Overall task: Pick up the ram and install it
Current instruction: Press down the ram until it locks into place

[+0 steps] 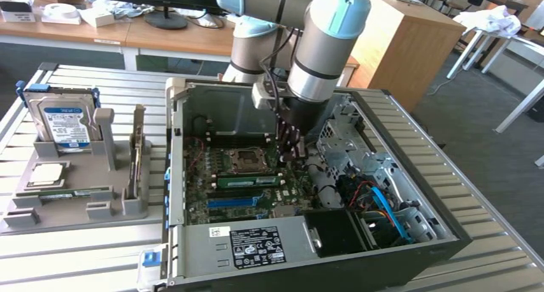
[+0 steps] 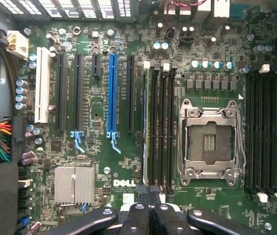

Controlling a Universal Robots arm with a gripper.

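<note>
In the exterior view, the ram (image 1: 246, 180), a long green stick, sits in a motherboard slot beside the empty processor socket (image 1: 242, 157) inside the open computer case (image 1: 408, 177). My gripper (image 1: 292, 153) hangs straight down over that slot's end, shut with its fingertips together. In the wrist view, the gripper (image 2: 148, 192) is closed with nothing visible between its black fingers (image 2: 136, 215). It hovers just over the end of the memory slots (image 2: 160, 127), next to the processor socket (image 2: 209, 142).
A grey holder (image 1: 76, 206) at the exterior view's left carries a silver hard drive (image 1: 60, 123), a square processor (image 1: 47, 173), another green stick (image 1: 64, 193) and an upright card (image 1: 136, 158). Cables (image 1: 383, 203) and the power supply (image 1: 255, 244) crowd the case.
</note>
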